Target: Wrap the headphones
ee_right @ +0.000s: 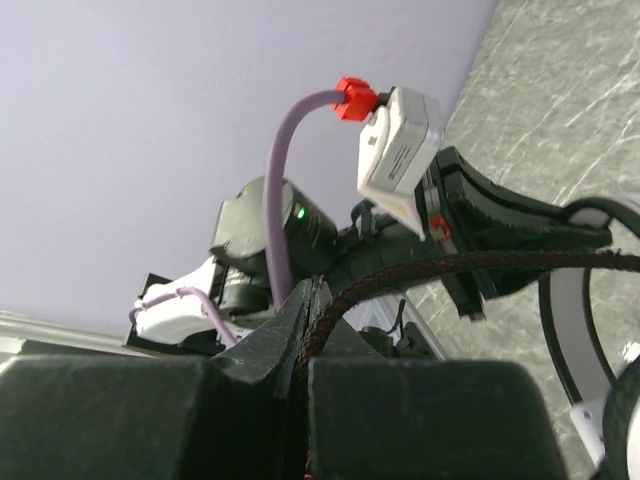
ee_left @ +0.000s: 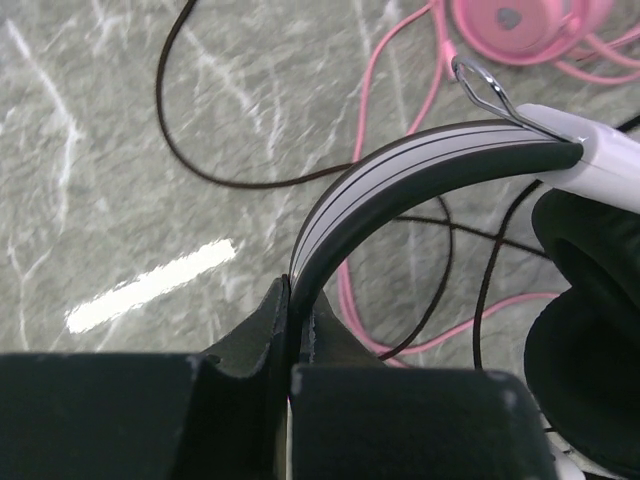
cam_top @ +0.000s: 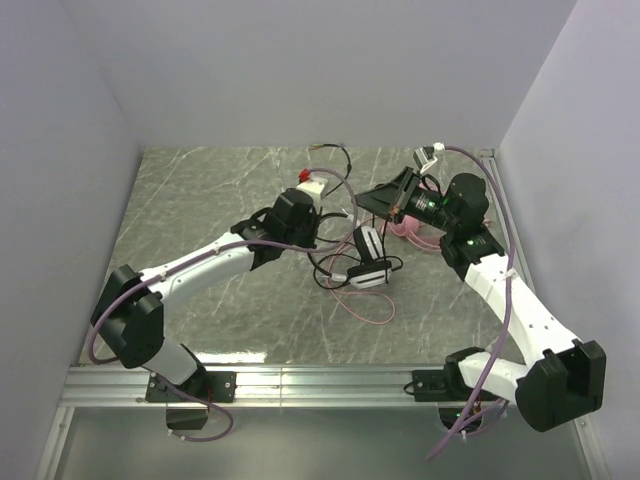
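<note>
- Left gripper (ee_left: pixel 292 305) was clamped tight on the headband (ee_left: pixel 400 170) of the black-and-white headset (cam_top: pixel 368 258). From the jaws the band arced up and rightward to its black ear cushion (ee_left: pixel 590 300).
- Right gripper (ee_right: pixel 305 315) was pinched shut on the braided black cable (ee_right: pixel 450 265), which ran off to its right.
- Pink headset (ee_left: pixel 520 25) lay beyond the left gripper, and its pink cable (ee_left: pixel 370 130) passed under the band.
- I could not read the label on the white box (ee_right: pixel 400 150); the print was too small.

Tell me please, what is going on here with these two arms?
The left tool is shut on the headband of the black and white headphones. The right tool is shut on a black braided cable. The pink headphones lie on the table with their pink cable in loose loops.
</note>
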Tool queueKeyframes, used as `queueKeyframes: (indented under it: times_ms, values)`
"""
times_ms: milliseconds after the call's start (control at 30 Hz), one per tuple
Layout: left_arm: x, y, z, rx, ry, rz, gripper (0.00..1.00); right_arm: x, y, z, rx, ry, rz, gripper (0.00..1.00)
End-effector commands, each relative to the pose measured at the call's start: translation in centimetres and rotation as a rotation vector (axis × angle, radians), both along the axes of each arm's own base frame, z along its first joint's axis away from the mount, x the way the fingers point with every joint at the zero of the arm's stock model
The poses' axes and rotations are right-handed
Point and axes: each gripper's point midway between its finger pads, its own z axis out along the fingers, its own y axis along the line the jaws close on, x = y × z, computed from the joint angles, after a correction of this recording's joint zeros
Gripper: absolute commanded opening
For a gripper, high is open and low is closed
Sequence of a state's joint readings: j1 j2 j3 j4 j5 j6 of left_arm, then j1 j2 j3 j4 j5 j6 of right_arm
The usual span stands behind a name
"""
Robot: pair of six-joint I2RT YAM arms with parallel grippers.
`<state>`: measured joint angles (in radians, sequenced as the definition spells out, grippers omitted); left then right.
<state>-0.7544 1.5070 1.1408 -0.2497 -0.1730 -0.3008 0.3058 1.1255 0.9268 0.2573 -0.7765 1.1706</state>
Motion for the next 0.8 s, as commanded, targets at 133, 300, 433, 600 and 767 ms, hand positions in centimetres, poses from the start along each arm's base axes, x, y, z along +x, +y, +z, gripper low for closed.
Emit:
queueKeyframes:
  times_ms: [133,300,433,600,767]
  values:
    - [1.7,-4.9,6.0,-0.138,-0.132,-0.040,0.00,-0.5,1.0,3.5,0.040,-0.088,0.062,0.00]
    - [2.2,-6.4,5.9,-0.171,-0.134,-0.054,0.00,-1.6,1.2,4.9,0.050,-0.109,0.102,0.00]
    - [3.5,-6.8,5.5,-0.162,-0.127,0.000,0.00,-2.7,0.8,5.8,0.051,-0.126,0.105,0.00]
    - [5.6,-7.4,4.0,-0.130,-0.105,0.078,0.00,-3.7,0.5,6.5,0.062,-0.139,0.108,0.00]
    - [8.1,-8.0,4.7,-0.126,-0.103,0.190,0.00,-4.6,0.3,6.6,0.061,-0.146,0.109,0.00]
